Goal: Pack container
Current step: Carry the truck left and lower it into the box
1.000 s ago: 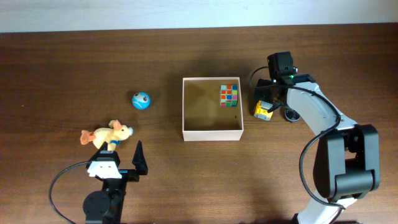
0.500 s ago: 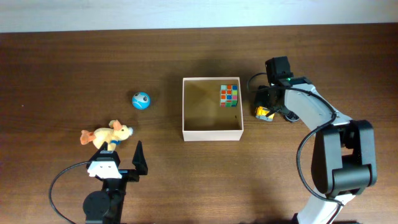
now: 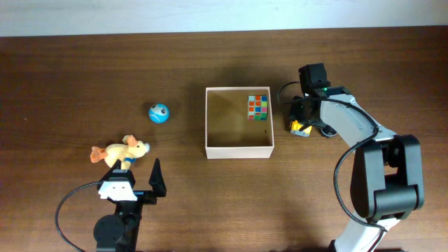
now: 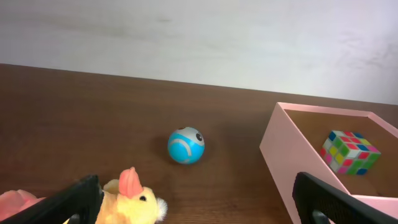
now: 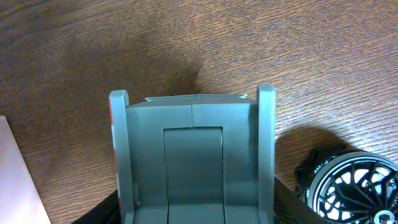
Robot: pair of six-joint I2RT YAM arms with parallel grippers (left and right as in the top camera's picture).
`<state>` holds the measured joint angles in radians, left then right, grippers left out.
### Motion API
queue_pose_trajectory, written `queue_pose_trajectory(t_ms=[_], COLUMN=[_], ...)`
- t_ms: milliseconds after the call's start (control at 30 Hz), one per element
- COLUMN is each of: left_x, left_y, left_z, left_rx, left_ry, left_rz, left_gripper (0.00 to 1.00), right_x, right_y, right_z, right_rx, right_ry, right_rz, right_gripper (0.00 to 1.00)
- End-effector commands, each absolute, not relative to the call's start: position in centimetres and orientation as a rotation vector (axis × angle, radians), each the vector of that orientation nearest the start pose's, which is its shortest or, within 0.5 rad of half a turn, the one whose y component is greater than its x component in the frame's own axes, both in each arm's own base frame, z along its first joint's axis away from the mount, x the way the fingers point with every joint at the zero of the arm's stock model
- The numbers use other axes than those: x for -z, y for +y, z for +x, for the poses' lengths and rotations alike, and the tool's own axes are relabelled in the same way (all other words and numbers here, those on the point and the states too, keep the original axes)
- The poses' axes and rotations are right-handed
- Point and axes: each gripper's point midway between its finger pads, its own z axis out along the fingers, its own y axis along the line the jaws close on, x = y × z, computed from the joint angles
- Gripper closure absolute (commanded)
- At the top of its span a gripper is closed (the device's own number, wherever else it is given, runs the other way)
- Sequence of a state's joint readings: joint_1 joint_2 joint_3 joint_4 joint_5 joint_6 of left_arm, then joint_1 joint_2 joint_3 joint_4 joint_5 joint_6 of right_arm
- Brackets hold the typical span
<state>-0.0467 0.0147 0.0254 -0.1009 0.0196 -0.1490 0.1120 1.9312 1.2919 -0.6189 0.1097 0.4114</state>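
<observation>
The container (image 3: 238, 150) is a square white box with a tan inside, standing mid-table with a colourful puzzle cube (image 3: 258, 107) in its far right corner. Just right of it my right gripper (image 3: 302, 120) is down over a yellow and grey toy truck (image 3: 301, 128). In the right wrist view the truck's grey bed (image 5: 193, 149) fills the space between my black fingers, which press on its two side walls. My left gripper (image 4: 202, 211) is open near the table's front, with a yellow plush (image 4: 134, 199) just ahead of its left finger.
A small blue ball (image 3: 159, 113) lies left of the container, and the plush (image 3: 119, 152) lies nearer the front. A black spoked wheel (image 5: 351, 186) sits right beside the truck. The container's wall (image 5: 12, 180) is close on the truck's left.
My right gripper has dropped over the toy truck and its jaws have closed in on the grey bed. The left arm has not moved.
</observation>
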Motion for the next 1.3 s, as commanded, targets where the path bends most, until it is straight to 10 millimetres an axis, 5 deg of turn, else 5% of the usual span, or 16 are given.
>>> queue_pose_trajectory(t_ms=[0, 733, 967, 1267], left_x=[-15.6, -15.6, -15.6, -15.6], left_y=[-1.7, -1.7, -1.7, -1.7], left_z=[24.5, 24.5, 24.5, 24.5], left_rx=[0.161, 0.161, 0.161, 0.161], left_ry=[1.666, 1.666, 1.666, 1.666], left_rz=[-0.043, -0.043, -0.043, -0.043], left_gripper=[0.01, 0.01, 0.01, 0.01], right_x=[-2.6, -11.0, -16.1, -21.7], right_y=[2.9, 3.4, 6.1, 13.4], right_z=[41.8, 42.8, 42.6, 41.2], right_rx=[0.036, -0.015, -0.077, -0.178], right_ry=[2.799, 2.699, 2.639, 2.534], right_rz=[0.390, 0.287, 0.175, -0.048], right_gripper=[0.48, 0.51, 0.51, 0.51])
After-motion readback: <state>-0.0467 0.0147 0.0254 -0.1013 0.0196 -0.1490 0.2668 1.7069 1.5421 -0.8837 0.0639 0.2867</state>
